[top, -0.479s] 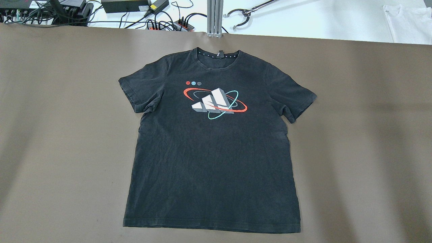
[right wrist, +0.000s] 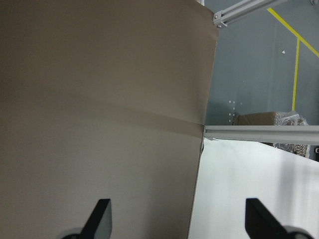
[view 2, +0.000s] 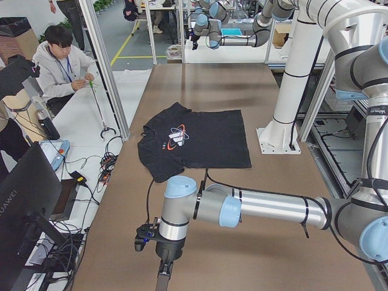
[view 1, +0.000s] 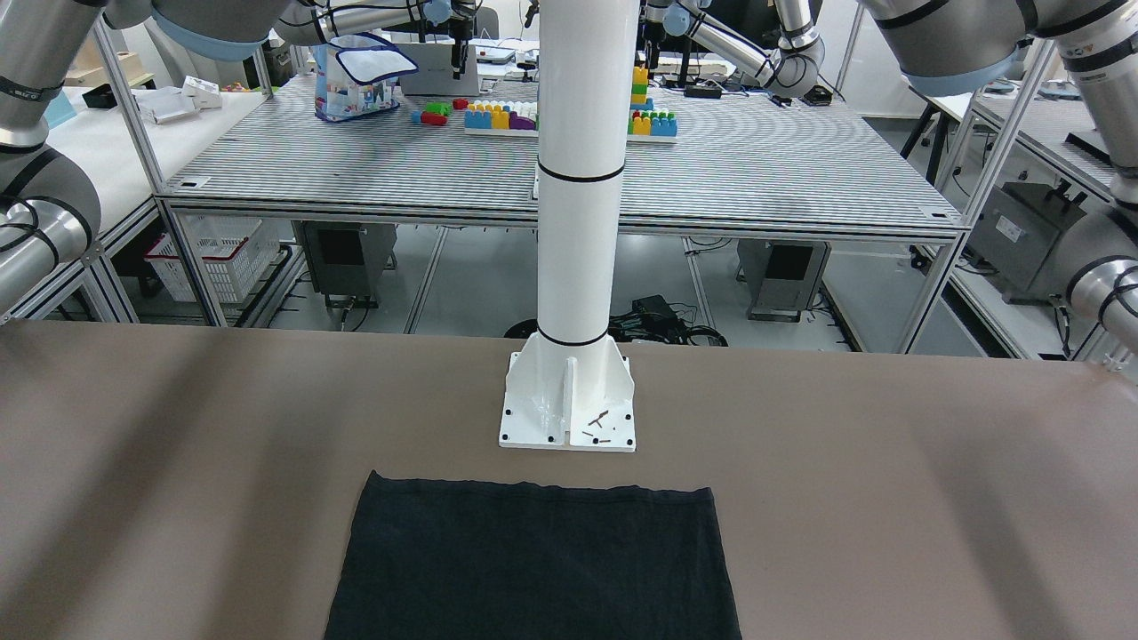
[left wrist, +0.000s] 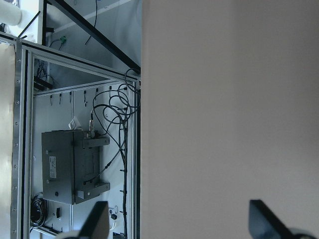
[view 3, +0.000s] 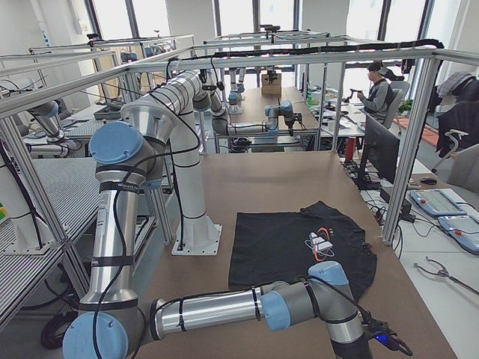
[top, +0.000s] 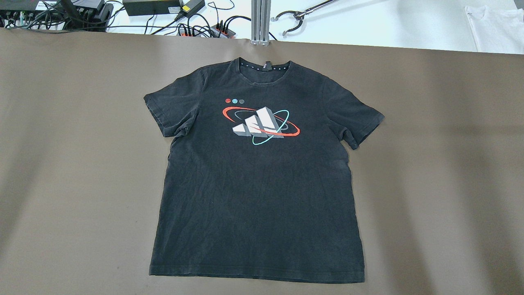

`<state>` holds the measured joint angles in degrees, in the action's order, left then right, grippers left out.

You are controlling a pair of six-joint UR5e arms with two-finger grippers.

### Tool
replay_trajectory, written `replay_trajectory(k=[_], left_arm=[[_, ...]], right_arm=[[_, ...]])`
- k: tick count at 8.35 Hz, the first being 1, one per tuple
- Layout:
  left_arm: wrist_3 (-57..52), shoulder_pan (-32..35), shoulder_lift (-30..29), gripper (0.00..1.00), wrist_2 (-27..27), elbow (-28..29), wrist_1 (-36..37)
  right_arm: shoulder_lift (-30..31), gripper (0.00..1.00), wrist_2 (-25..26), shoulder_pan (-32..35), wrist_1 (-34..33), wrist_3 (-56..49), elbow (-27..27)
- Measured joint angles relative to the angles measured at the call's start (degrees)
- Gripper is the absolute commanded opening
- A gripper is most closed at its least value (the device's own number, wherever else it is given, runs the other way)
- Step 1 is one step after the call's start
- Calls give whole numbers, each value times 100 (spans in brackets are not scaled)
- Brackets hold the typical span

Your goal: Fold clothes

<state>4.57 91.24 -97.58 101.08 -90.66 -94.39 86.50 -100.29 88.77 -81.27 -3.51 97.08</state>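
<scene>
Front view cuts the black T-shirt point(view 1: 533, 560) off, only its hem end is in frame. The print point(top: 262, 125) shows from overhead and both sides, where the shirt lies flat, face up, mid tabletop point(top: 61, 164). Wrist cams show the left hand point(left wrist: 179, 221) and right hand point(right wrist: 179, 219) both spread wide, holding nothing, over the tabletop edges, well apart from the shirt.

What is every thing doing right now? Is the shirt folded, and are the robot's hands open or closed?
black T-shirt: lying flat on the table, picture side up, sleeves spread out, not folded yet.
left gripper: open, holding nothing, over the table's edge.
right gripper: open, holding nothing, over the table's edge.
white pillar: standing upright just past the shirt's hem.
</scene>
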Motion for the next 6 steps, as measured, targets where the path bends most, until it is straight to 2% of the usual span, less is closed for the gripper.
replay_trajectory(k=[6], left_arm=[[0, -10, -141, 100, -10, -33, 0]], right_arm=[[49, 94, -8, 8, 42, 0, -2]])
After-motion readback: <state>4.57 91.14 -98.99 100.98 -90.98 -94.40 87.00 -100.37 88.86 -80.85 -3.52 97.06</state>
